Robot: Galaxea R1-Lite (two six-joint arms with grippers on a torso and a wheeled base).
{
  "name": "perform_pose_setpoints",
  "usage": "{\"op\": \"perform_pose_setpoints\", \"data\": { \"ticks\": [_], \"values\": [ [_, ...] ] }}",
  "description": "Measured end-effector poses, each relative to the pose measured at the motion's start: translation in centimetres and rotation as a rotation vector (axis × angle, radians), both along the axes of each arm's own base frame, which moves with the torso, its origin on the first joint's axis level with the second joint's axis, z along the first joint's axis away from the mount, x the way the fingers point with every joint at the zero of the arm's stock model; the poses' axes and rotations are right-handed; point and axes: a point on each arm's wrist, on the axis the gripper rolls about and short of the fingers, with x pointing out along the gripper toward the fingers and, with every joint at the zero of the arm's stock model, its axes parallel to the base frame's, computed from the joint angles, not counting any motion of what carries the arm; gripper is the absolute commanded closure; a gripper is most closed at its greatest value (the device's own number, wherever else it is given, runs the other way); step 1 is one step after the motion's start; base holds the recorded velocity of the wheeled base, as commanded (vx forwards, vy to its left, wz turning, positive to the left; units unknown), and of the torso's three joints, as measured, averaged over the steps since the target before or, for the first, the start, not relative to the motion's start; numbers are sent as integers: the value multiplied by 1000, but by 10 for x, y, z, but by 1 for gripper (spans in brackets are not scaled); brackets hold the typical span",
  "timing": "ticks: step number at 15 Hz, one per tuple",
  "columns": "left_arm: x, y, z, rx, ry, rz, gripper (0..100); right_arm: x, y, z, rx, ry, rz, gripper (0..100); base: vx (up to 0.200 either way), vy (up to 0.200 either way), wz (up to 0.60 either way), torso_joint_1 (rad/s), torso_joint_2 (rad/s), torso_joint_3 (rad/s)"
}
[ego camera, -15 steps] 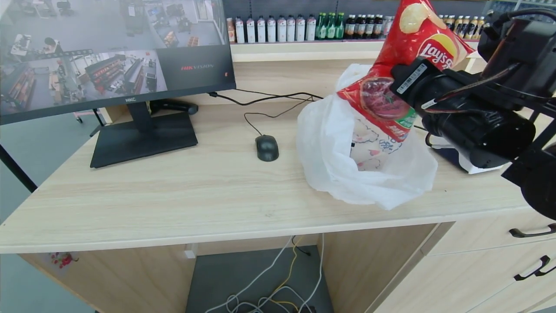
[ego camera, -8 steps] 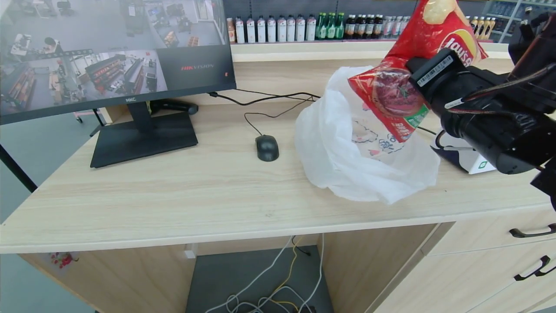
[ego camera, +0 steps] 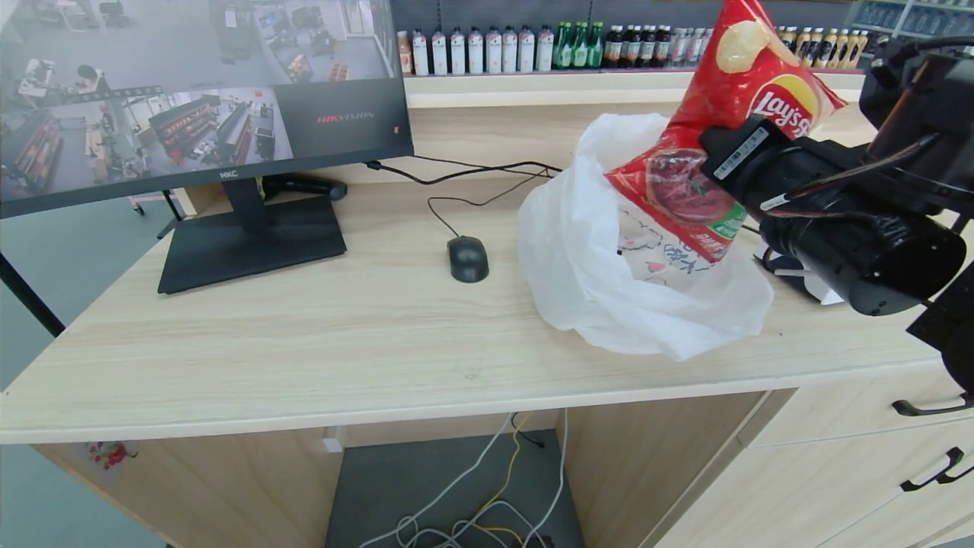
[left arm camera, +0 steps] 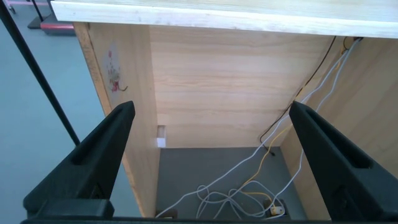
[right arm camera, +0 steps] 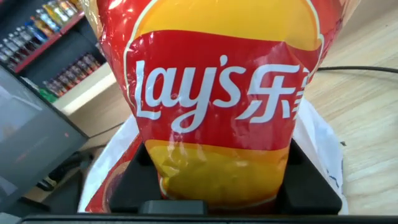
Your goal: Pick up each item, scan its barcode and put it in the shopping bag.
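Right gripper [right arm camera: 217,180] clamps a red foil crisp packet [ego camera: 689,179] over the mouth of the white plastic shopping bag [ego camera: 578,259]

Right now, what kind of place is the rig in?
Most likely a shop checkout: bottled drinks on the shelf behind, a monitor with security-camera feeds on the wooden counter, and a white shopping bag with a bag of chips held over it.

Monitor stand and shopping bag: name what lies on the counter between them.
In the head view, a black computer mouse lies on the counter between the monitor stand and the shopping bag.
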Motion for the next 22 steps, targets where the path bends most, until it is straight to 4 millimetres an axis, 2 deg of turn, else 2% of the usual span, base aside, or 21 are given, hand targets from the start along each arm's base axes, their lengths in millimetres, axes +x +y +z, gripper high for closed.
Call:
{"op": "perform_pose_setpoints", "data": {
  "ticks": [2, 4, 6, 11, 14, 19, 22],
  "values": [
    [0, 0, 0, 0, 0, 0, 0, -1, 9, -6, -114, 22, 62, 100, 0, 0, 0, 0, 0, 0],
    [0, 0, 0, 0, 0, 1, 0, 1, 9, -13, -156, 77, 64, 100, 0, 0, 0, 0, 0, 0],
    [0, 0, 0, 0, 0, 0, 0, 2, 9, -11, -169, 88, 79, 100, 0, 0, 0, 0, 0, 0],
    [0, 0, 0, 0, 0, 1, 0, 16, -20, -3, -101, 77, -11, 100, 0, 0, 0, 0, 0, 0],
    [0, 0, 0, 0, 0, 0, 0, 19, -24, -7, -106, 90, -21, 100, 0, 0, 0, 0, 0, 0],
    [0, 0, 0, 0, 0, 0, 0, 6, 13, -14, -153, 107, 118, 100, 0, 0, 0, 0, 0, 0],
    [0, 0, 0, 0, 0, 1, 0, 4, 21, -22, -148, 159, 162, 100, 0, 0, 0, 0, 0, 0]
  ]
}}
